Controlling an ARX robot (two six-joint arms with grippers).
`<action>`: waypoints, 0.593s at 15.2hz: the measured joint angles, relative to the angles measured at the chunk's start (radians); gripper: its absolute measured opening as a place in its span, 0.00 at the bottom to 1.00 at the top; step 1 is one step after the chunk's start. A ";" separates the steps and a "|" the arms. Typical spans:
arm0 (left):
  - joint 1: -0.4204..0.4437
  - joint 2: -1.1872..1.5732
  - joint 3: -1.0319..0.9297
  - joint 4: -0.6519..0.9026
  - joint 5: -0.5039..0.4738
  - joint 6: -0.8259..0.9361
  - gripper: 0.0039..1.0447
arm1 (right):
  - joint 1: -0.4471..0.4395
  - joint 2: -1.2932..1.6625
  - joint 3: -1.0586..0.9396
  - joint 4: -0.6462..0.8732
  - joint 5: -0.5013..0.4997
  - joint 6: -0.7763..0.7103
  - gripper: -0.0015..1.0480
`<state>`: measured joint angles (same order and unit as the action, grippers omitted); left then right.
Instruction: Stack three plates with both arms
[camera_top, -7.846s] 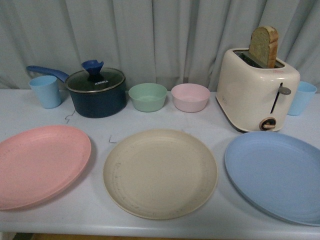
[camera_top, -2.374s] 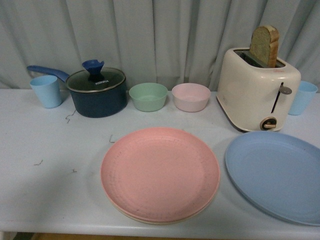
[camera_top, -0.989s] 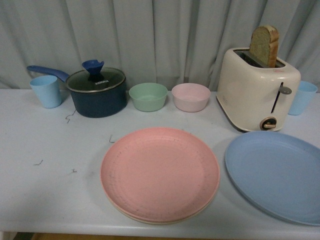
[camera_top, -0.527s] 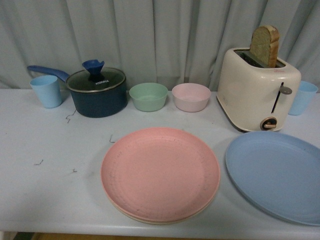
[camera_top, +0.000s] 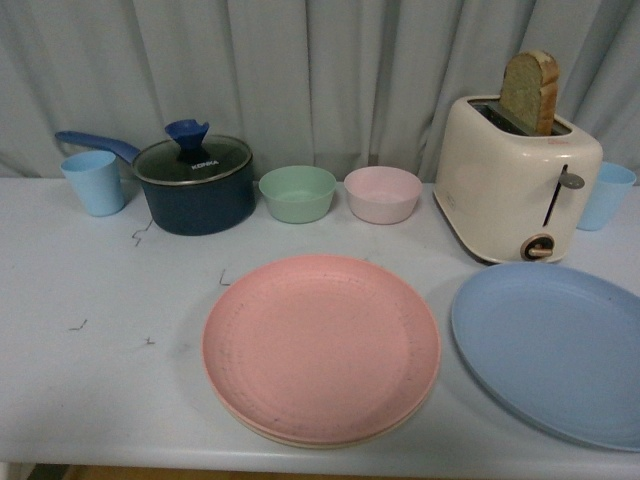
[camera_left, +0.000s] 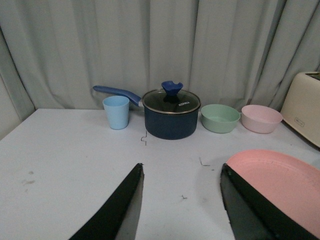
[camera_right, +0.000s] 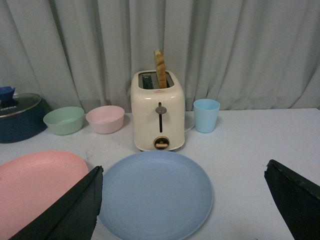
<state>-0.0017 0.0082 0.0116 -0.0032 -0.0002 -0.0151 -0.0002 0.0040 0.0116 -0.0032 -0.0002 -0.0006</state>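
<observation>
Pink plate (camera_top: 320, 345) lies on cream plate (camera_top: 310, 443), front-centre of table (camera_top: 100, 300). Blue plate (camera_top: 550, 350) sits alone just to their right, in front of toaster (camera_top: 505, 190). Left fingers (camera_left: 122, 210) half open & right fingers (camera_right: 70, 210) spread wide, empty.

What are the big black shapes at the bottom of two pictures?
Left wrist view: the left gripper, close up and dark. Right wrist view: the right gripper, same. Front view: soft even light, only a faint shadow beside the pink plate.
</observation>
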 joint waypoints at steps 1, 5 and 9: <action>0.000 0.000 0.000 0.000 0.000 0.000 0.61 | 0.000 0.000 0.000 0.000 0.000 0.000 0.94; 0.000 0.000 0.000 0.000 0.000 0.001 0.93 | -0.232 0.529 0.248 -0.168 -0.222 -0.060 0.94; 0.000 0.000 0.000 0.000 0.000 0.001 0.94 | -0.324 0.924 0.390 0.008 -0.291 -0.131 0.94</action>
<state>-0.0017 0.0082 0.0116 -0.0032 -0.0002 -0.0139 -0.3241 0.9283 0.4019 0.0044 -0.2913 -0.1314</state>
